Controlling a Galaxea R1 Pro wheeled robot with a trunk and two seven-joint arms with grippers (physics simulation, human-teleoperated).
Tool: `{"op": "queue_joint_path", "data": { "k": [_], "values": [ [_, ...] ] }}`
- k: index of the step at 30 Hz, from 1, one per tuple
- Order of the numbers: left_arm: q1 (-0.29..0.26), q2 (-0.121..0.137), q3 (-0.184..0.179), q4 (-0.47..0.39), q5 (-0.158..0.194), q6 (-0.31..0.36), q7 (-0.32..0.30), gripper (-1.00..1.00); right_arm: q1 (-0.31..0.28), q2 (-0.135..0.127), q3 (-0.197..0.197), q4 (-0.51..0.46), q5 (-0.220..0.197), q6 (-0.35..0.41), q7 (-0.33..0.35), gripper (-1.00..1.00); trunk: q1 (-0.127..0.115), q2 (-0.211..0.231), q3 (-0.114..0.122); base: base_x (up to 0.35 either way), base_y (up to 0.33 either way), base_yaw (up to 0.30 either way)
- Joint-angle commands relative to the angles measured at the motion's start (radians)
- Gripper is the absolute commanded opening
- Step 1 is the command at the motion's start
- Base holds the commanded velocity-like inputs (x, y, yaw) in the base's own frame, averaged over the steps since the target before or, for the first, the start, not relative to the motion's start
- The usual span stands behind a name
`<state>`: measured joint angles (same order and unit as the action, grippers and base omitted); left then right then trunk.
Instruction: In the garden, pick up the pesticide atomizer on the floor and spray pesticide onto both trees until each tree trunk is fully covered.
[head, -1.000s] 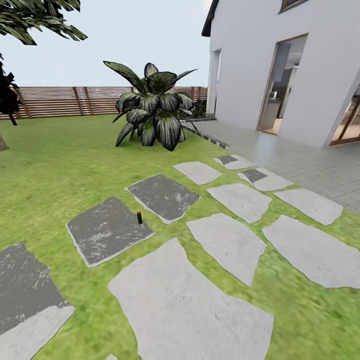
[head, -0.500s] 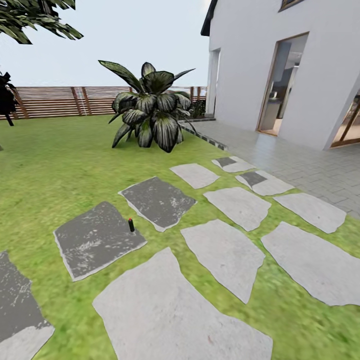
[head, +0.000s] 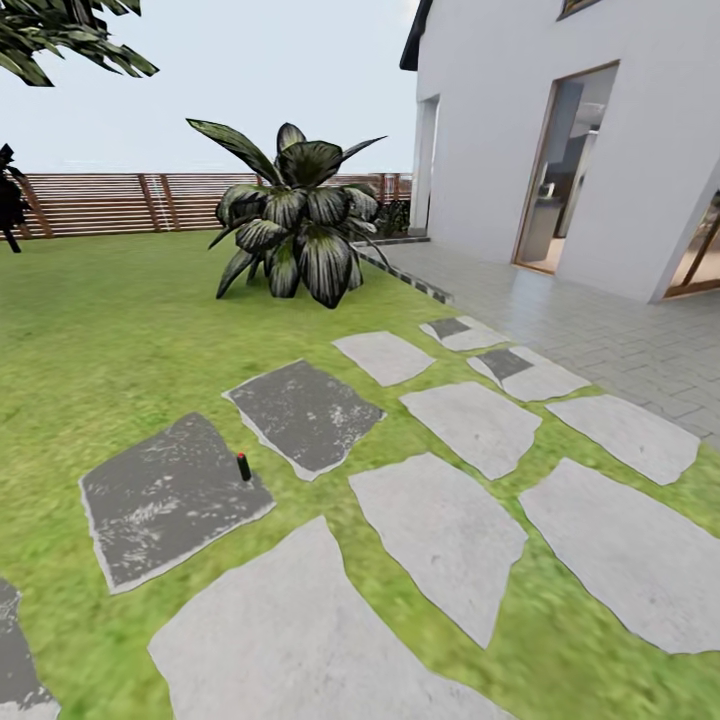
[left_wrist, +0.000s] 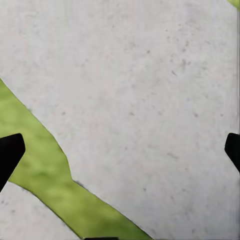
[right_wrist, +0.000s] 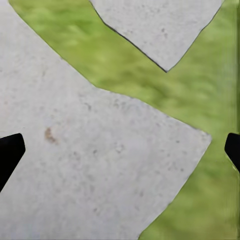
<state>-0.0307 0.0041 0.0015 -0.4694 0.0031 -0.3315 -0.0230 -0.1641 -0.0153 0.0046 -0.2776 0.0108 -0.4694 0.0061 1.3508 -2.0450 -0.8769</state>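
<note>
Now the small black pesticide atomizer w/ red mark (head: 243, 466) stood upright at the dark grey stepping stone (head: 165, 500) edge, on the stone; whole view shifted vs. 1 s ago, so camera moved. L gripper (left_wrist: 120, 150) and R gripper (right_wrist: 120, 150) fingertips wide apart, holding nothing.

No readable text, label, brand, number or sign appears in any view

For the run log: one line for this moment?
phase: approach | small black atomizer: upright, edge of dark grey stepping stone, unheld | grippers: open, above pale stones
</note>
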Motion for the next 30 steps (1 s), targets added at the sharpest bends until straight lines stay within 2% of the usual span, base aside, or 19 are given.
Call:
{"op": "queue_joint_path", "data": {
  "k": [1, 15, 30],
  "values": [
    [0.000, 0.000, 0.000, 0.000, 0.000, 0.000, 0.000, 1.00, 0.000, 0.000, 0.000, 0.000, 0.000, 0.000, 0.000, 1.00, 0.000, 0.000, 0.000, 0.277, -0.169, 0.004],
    [0.000, 0.000, 0.000, 0.000, 0.000, 0.000, 0.000, 1.00, 0.000, 0.000, 0.000, 0.000, 0.000, 0.000, 0.000, 1.00, 0.000, 0.000, 0.000, 0.274, -0.172, 0.100],
    [0.000, 0.000, 0.000, 0.000, 0.000, 0.000, 0.000, 1.00, 0.000, 0.000, 0.000, 0.000, 0.000, 0.000, 0.000, 1.00, 0.000, 0.000, 0.000, 0.241, -0.193, 0.226]
  ]
}}
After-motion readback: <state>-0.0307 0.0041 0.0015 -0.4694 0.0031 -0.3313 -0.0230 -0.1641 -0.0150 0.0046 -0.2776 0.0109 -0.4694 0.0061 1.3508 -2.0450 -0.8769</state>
